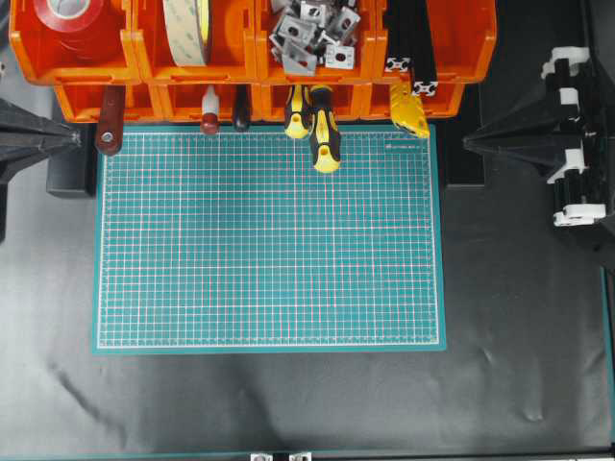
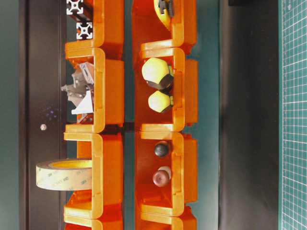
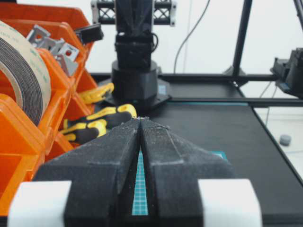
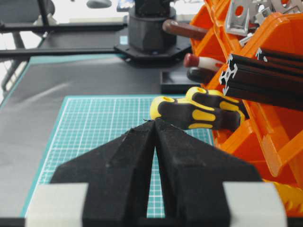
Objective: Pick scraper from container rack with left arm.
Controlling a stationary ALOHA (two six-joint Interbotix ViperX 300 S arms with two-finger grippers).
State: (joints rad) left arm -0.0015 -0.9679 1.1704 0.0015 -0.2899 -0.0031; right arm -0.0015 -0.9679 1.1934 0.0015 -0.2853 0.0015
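Observation:
The scraper (image 1: 109, 120) hangs out of the lower far-left bin of the orange container rack (image 1: 250, 58), its reddish-brown handle pointing at the mat and its blade hidden inside the bin. The right wrist view shows that handle (image 4: 182, 29) far off by the rack (image 4: 279, 118). My left gripper (image 1: 79, 139) is shut and holds nothing, its tip level with the handle's end, just to the left and apart from it. In its own view the left gripper (image 3: 140, 119) shows tips touching. The right gripper (image 1: 465, 143) (image 4: 154, 122) is shut and empty, right of the mat.
Two yellow-and-black screwdrivers (image 1: 322, 130) stick out of a lower bin onto the green cutting mat (image 1: 269, 240). A red-knobbed tool (image 1: 209, 120) sits one bin right of the scraper. Upper bins hold tape rolls (image 1: 187, 29), metal brackets (image 1: 312, 34) and black extrusions (image 1: 413, 48).

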